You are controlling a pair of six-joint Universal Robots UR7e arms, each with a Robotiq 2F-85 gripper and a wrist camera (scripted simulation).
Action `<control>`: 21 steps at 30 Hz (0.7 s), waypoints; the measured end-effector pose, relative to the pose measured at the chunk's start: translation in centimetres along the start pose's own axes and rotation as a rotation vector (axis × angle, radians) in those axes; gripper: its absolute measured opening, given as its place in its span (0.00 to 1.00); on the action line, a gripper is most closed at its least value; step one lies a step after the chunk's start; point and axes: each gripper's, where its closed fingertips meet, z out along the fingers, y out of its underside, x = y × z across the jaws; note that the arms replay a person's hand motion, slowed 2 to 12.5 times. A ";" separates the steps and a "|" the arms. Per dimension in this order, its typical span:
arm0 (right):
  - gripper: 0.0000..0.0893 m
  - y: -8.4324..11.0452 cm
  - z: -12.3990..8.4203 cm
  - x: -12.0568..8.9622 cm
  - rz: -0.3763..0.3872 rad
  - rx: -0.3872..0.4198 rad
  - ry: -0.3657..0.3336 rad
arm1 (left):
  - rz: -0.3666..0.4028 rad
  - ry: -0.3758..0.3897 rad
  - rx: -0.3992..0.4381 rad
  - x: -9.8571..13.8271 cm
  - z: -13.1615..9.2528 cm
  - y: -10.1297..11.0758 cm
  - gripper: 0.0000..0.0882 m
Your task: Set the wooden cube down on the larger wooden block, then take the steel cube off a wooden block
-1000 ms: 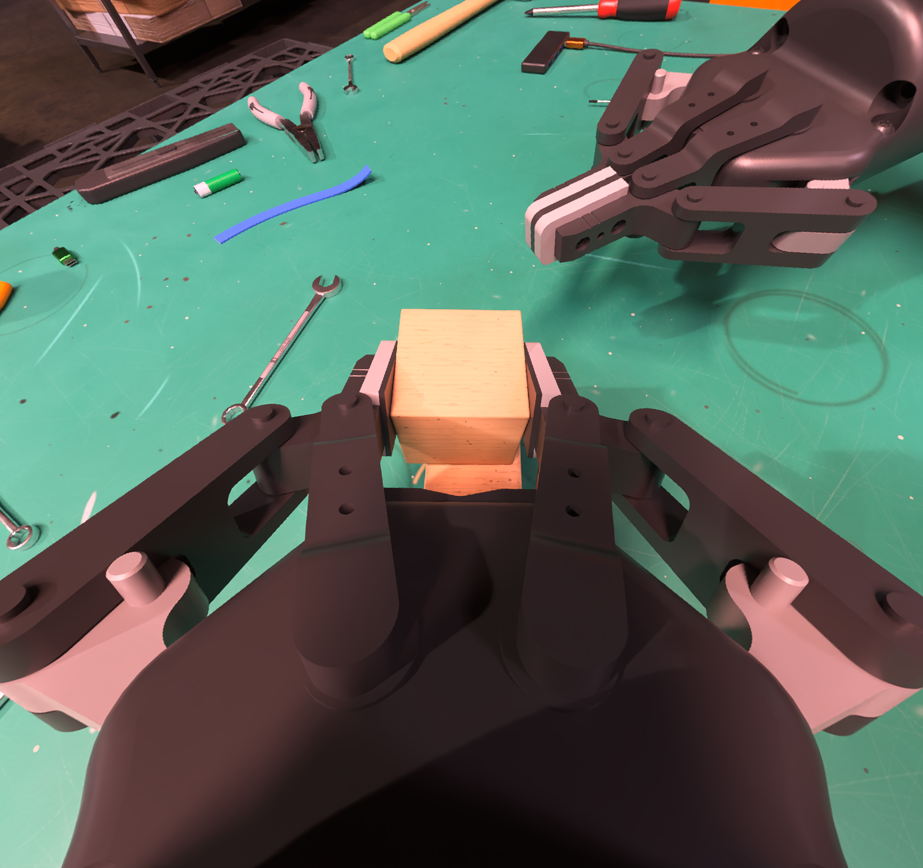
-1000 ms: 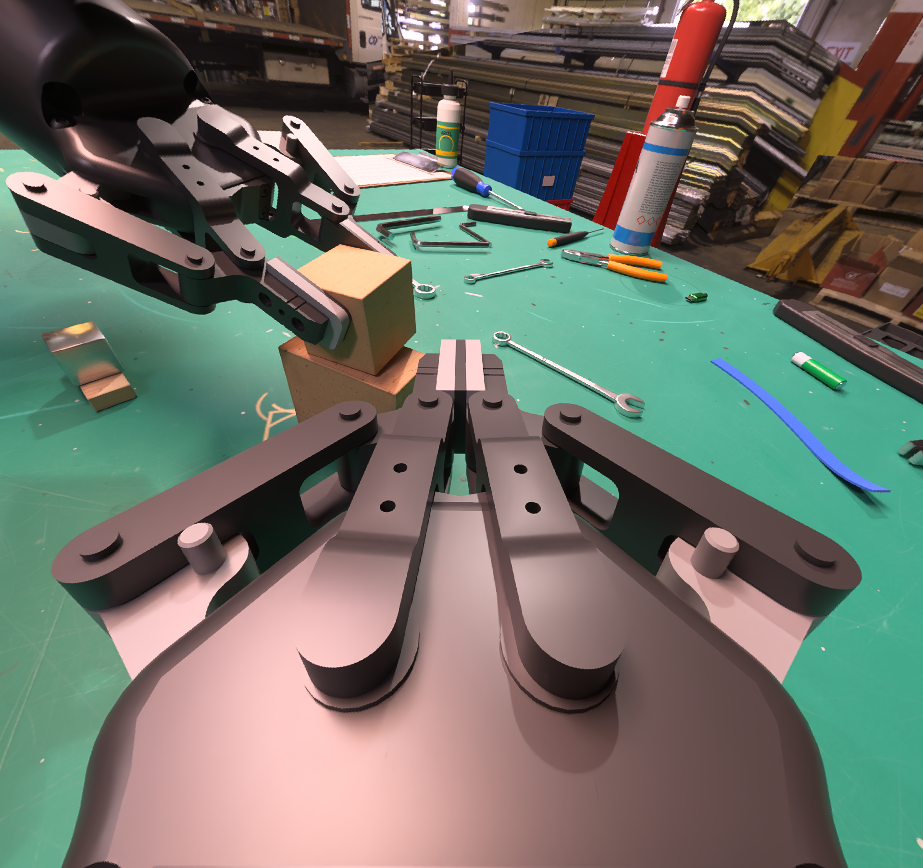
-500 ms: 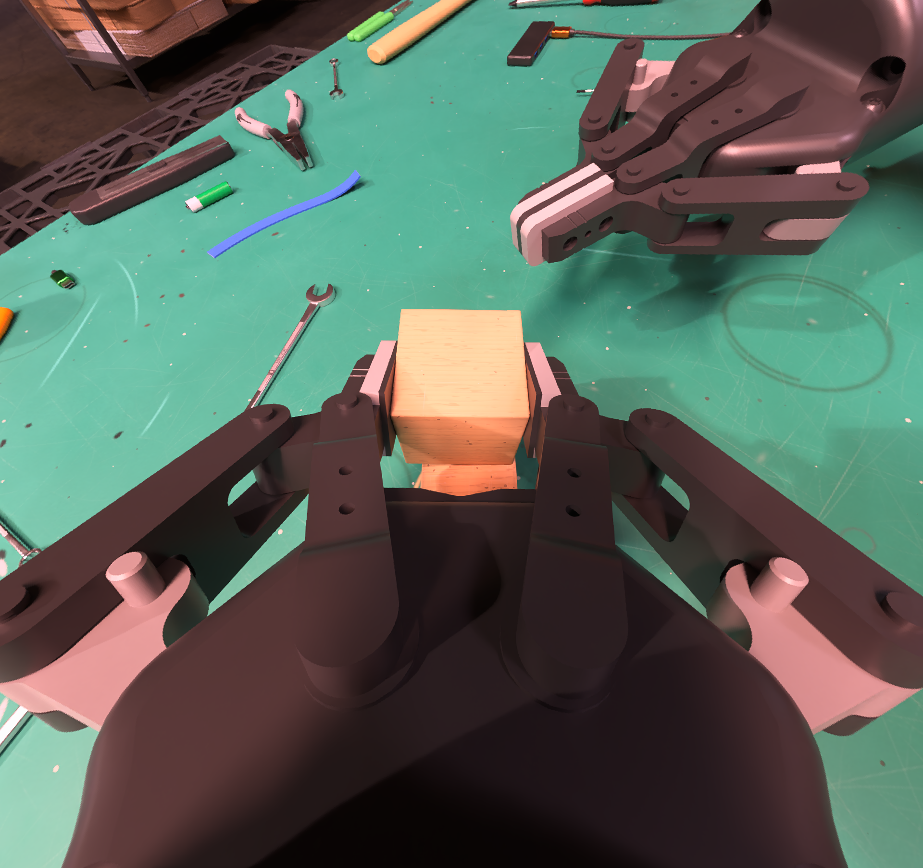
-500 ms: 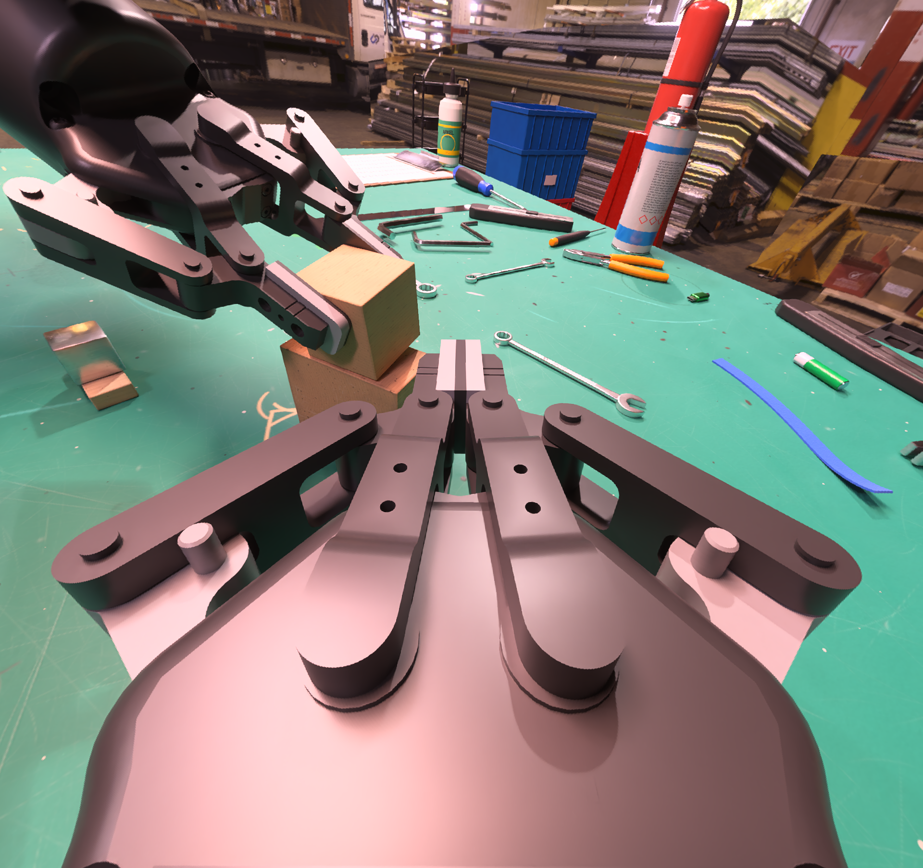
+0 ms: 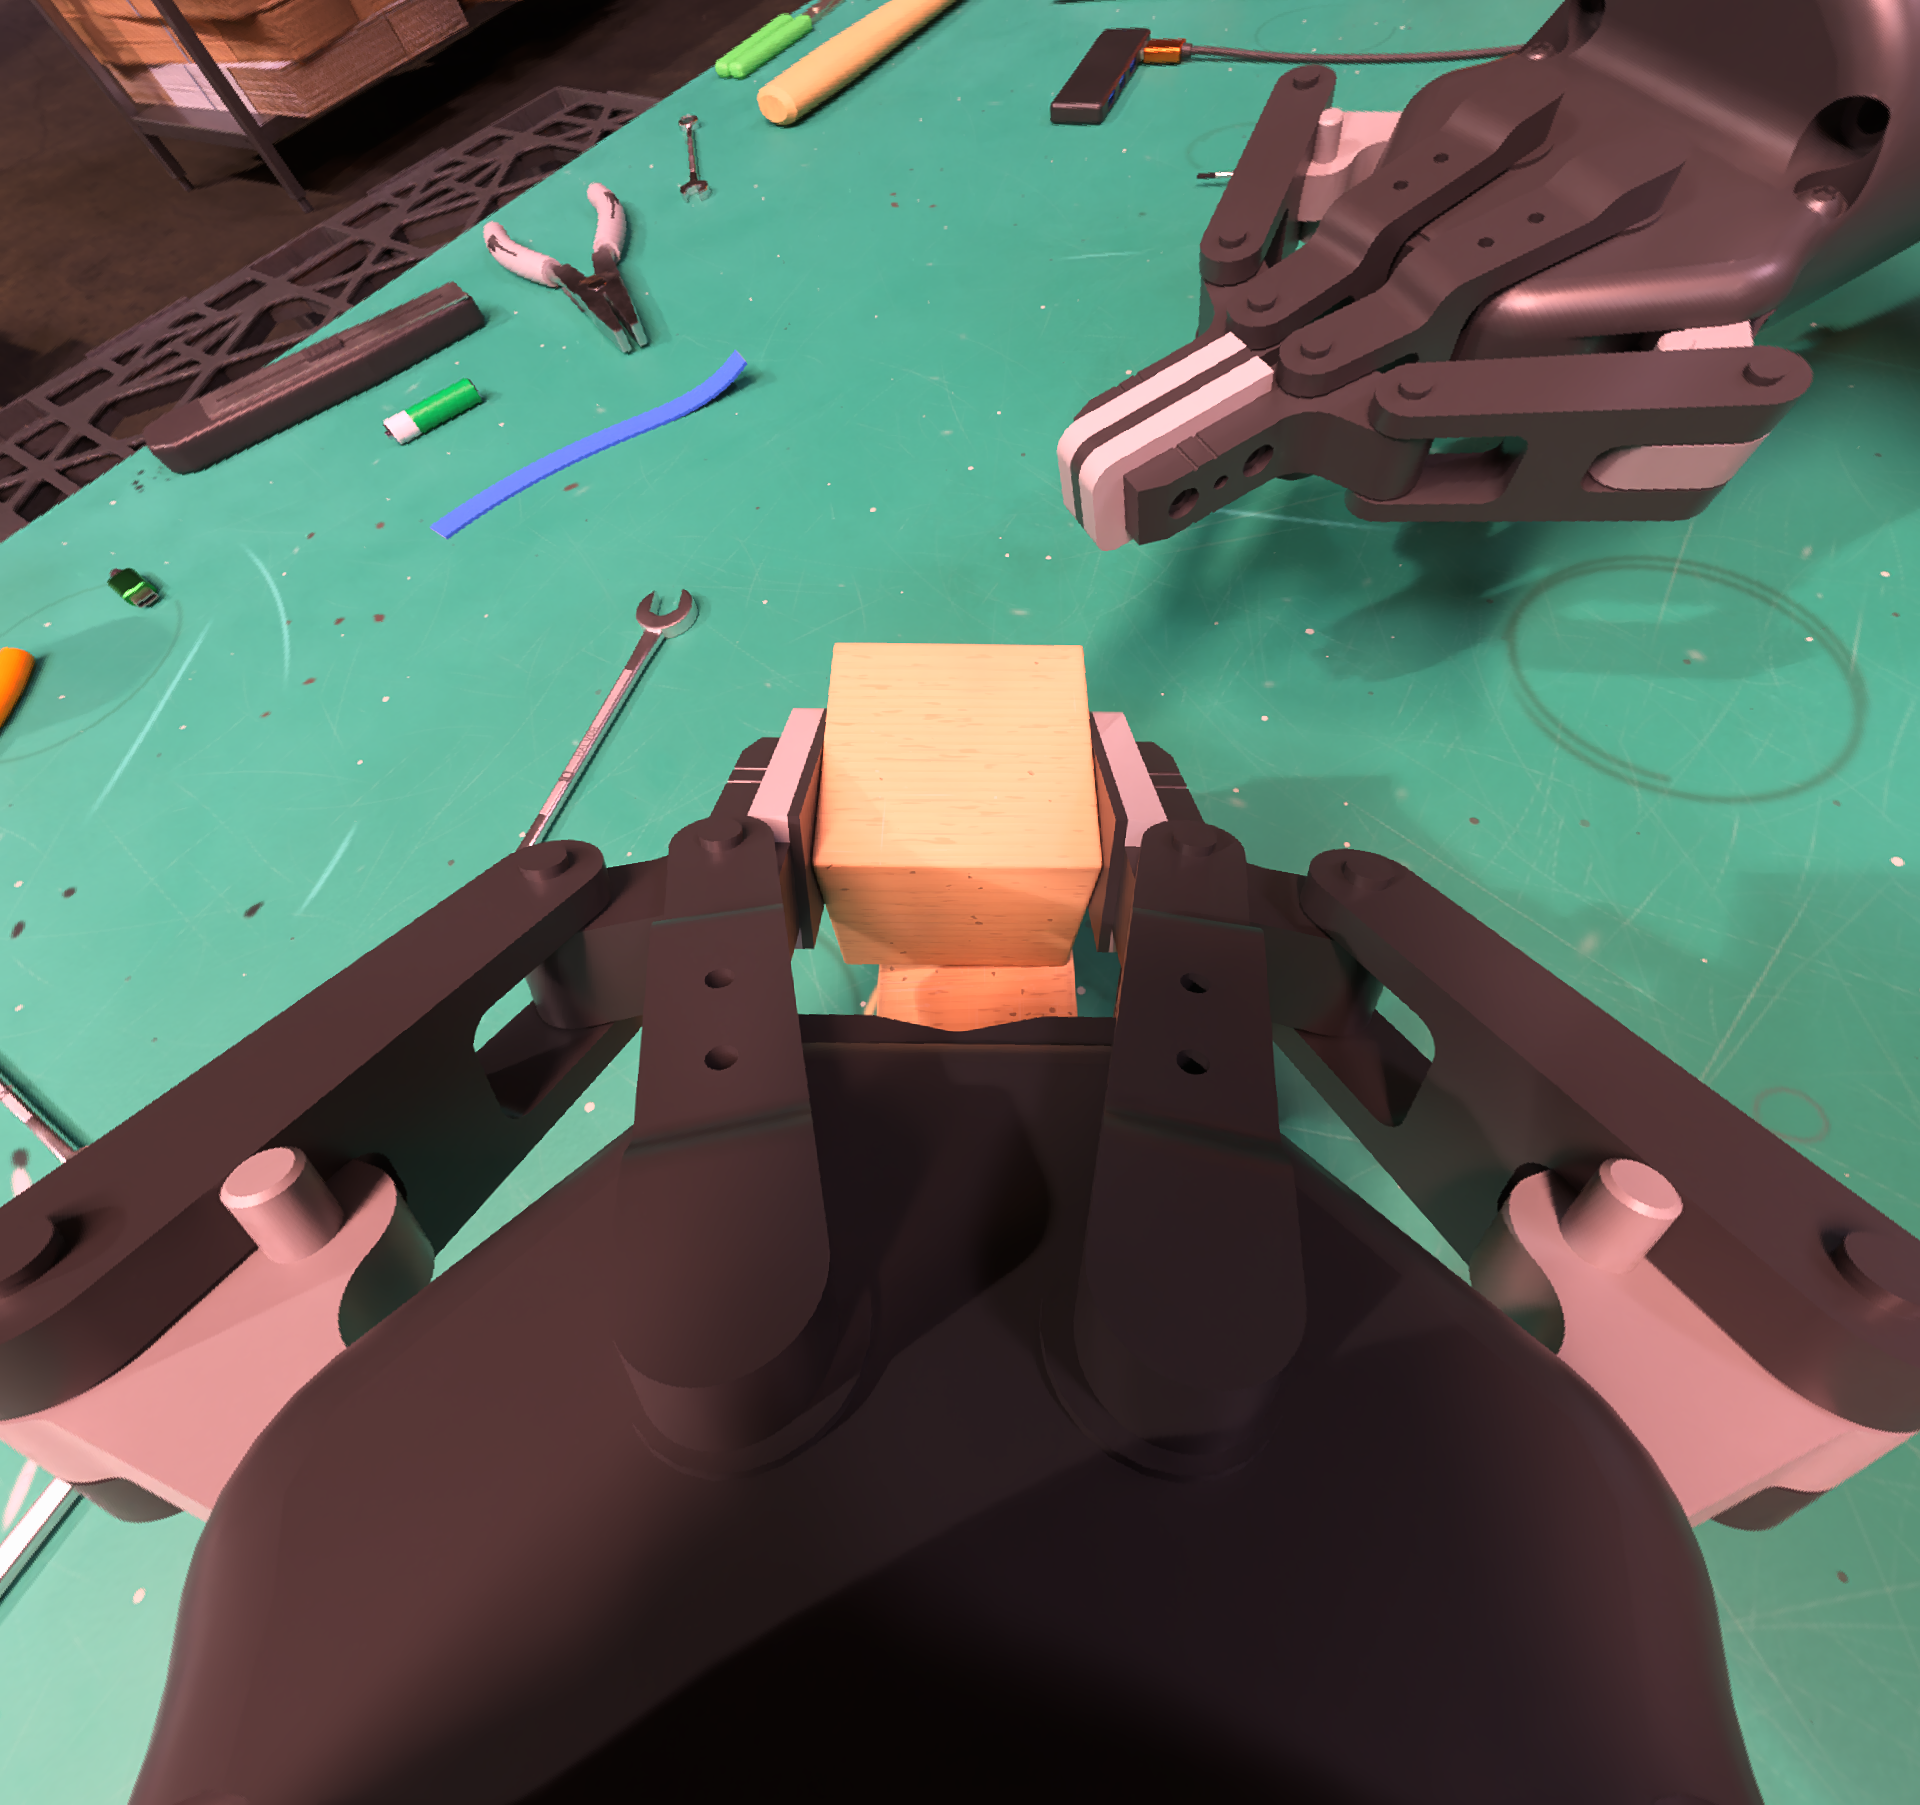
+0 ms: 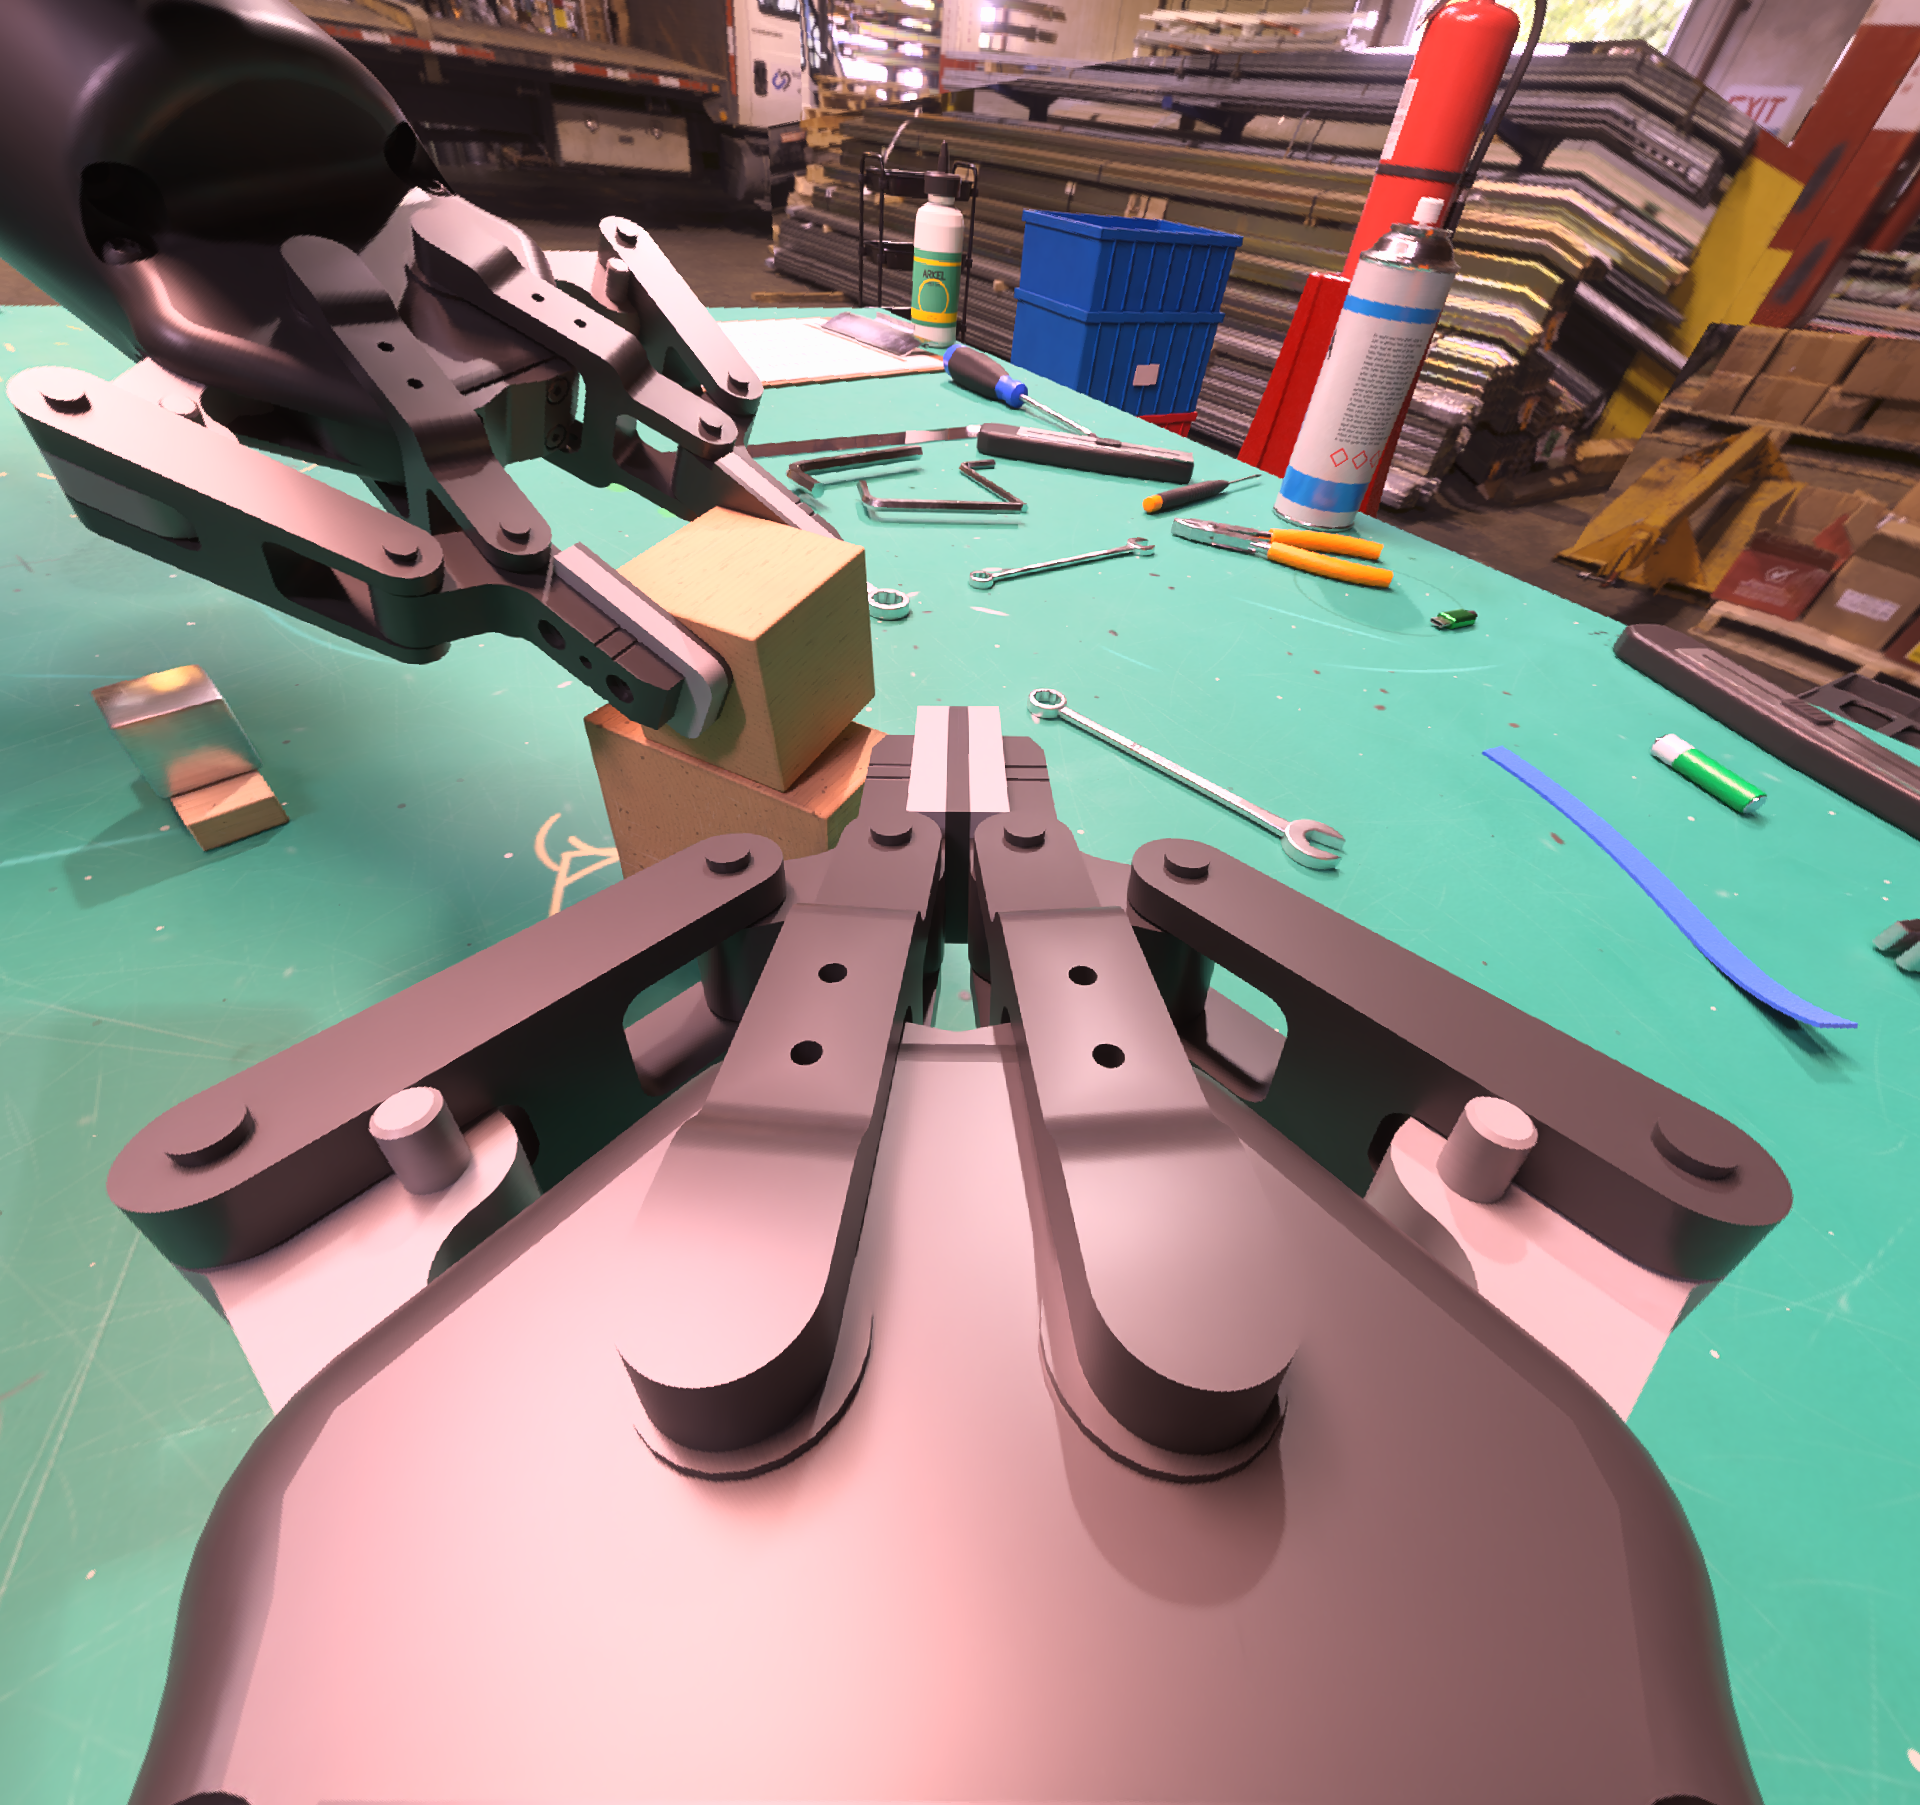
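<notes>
Wooden cube (image 6: 774, 638) tilted, one lower edge down on the larger wooden block (image 6: 717, 799), pinched on two opposite faces between the jaws of the left gripper (image 5: 956, 799). Block's front corner just beside the tips of the right gripper (image 6: 956, 758), jaws pressed together on nothing, hanging low over the green table (image 6: 1403, 768). Off to the block's far side, well apart, steel cube (image 6: 166, 732) atop a small wooden block (image 6: 234, 810), bare table all around it. On the opposite side, a wrench (image 6: 1184, 779) near the right gripper, then a blue strip (image 6: 1662, 893) and a green marker (image 6: 1704, 773) toward the table edge.
</notes>
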 end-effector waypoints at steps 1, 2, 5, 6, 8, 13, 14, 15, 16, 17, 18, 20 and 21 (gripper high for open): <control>0.00 0.0 0.0 0.0 0.000 0.000 0.000 | 0.001 -0.001 -0.001 0.0 0.0 0.0 0.46; 0.00 0.0 0.0 0.0 0.000 0.000 0.000 | 0.002 -0.002 -0.001 0.0 0.0 0.0 0.45; 0.00 0.0 0.0 0.0 -0.001 -0.001 0.000 | 0.006 -0.005 -0.002 0.0 0.0 0.0 0.45; 0.00 0.0 0.0 0.0 -0.001 -0.001 -0.001 | 0.007 -0.006 -0.003 0.0 0.0 0.0 0.46; 0.00 0.0 0.0 0.0 -0.002 -0.002 -0.001 | 0.010 -0.010 -0.003 0.0 0.0 0.0 0.46; 0.00 0.0 0.0 0.0 -0.002 -0.002 -0.001 | 0.012 -0.021 -0.003 -0.2 0.0 0.0 0.46; 0.00 0.0 0.0 0.0 -0.002 -0.002 -0.001 | 0.012 -0.021 -0.003 -0.2 0.0 0.0 0.46; 0.00 0.0 0.0 0.0 -0.002 -0.002 -0.001 | 0.012 -0.021 -0.003 -0.2 0.0 0.0 0.46; 0.00 0.0 0.0 0.0 -0.002 -0.001 -0.001 | 0.012 -0.020 -0.004 -0.2 0.0 0.0 0.46; 0.00 0.0 0.0 0.0 -0.002 -0.001 -0.001 | 0.012 -0.020 -0.004 -0.2 0.0 0.0 0.45; 0.00 0.0 0.0 0.0 -0.002 -0.001 -0.001 | 0.012 -0.019 -0.004 -0.2 0.0 0.0 0.45; 0.00 0.0 0.0 0.0 -0.002 -0.002 -0.001 | 0.012 -0.017 -0.005 -0.2 0.0 0.0 0.46; 0.00 0.0 0.0 0.0 -0.002 -0.002 -0.001 | 0.012 -0.016 -0.006 -0.2 0.0 0.0 0.46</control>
